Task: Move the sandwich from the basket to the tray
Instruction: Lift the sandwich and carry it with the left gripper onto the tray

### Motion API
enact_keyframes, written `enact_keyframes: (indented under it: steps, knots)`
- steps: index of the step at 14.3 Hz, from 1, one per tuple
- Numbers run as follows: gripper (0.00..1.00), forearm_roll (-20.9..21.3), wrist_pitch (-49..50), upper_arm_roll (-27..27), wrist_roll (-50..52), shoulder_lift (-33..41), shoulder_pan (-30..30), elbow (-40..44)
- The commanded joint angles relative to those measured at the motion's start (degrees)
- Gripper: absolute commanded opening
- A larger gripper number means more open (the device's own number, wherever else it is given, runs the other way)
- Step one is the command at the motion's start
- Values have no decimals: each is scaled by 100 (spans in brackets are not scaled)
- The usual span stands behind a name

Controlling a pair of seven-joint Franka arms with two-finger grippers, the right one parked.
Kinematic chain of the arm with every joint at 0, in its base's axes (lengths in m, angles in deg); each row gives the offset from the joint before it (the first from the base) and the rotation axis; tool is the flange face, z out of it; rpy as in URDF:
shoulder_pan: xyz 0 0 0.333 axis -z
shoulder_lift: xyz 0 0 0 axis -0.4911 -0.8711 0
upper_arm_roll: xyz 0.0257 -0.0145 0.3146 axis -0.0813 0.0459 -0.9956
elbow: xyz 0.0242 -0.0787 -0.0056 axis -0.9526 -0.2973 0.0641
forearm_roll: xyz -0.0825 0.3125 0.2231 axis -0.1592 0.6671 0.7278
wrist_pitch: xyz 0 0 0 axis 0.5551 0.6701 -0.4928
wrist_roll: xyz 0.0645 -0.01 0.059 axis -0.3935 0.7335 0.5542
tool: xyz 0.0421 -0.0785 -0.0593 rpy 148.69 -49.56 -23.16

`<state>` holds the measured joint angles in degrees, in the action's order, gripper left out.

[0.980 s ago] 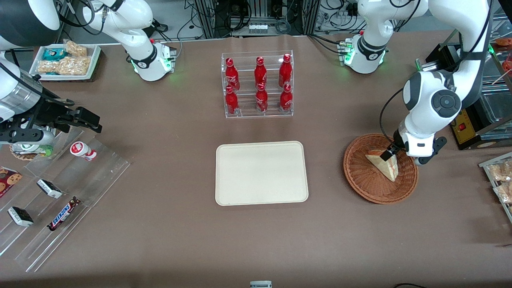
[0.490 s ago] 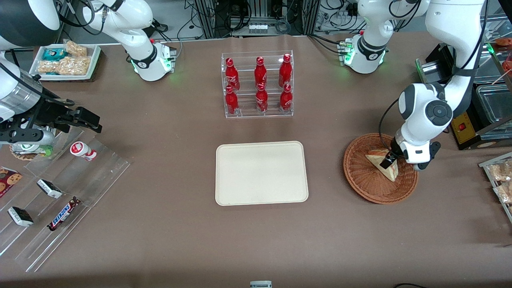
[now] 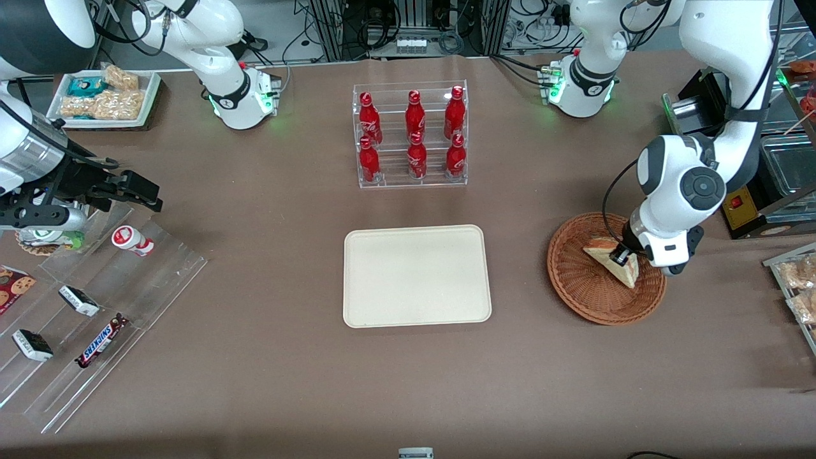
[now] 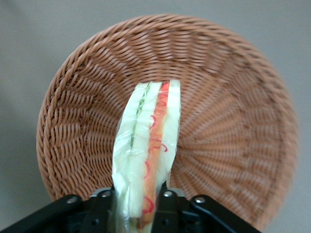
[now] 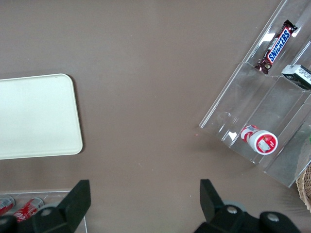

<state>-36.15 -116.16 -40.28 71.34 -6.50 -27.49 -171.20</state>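
Nearest the front camera: bare brown worktop (image 3: 408, 382), nothing task-related on it.

Next in: the tray (image 3: 417, 275), cream, flat, sits mid-worktop with nothing on it. The right wrist view catches only two rounded corners of it.

Level with the tray, toward the working arm's end: the basket (image 3: 586, 287), round wicker, well apart from the tray. The sandwich (image 3: 613, 262) is in the basket. In the wrist view it stands on edge, bread slices upright, with the red and green filling lines running away from the camera over the basket weave (image 4: 228, 131).

Gripper (image 3: 619, 256) is down in the basket, clamped on the sandwich (image 4: 148, 145): both fingers (image 4: 165, 206) press the wrapped wedge at its near end, one on each bread face. I cannot tell whether the wedge's underside rests on the weave or hangs just clear.

Judgement: the grasp step is done or just finishing; transport has not begun. The next move calls for a straight lift high enough to clear the basket rim, then a sideways carry toward the tray's centre and a low release. The grip is near one end, so the free tip may droop or swing; the film wrap looks slippery.

Farthest back: a clear rack of red bottles (image 3: 411, 137), not involved.
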Motion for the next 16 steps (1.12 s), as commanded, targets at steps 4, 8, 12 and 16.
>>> enact_keyframes:
  steps: [4,8,12,16]
  knots:
    - [2,6,830,1119,15,-316,54,1135]
    - [3,311,821,2052,-652,-1228,202,2074]
    - [4,1025,812,2054,-558,-2037,1281,2865]
    - [4,1226,812,2036,3,-2689,2030,3666]
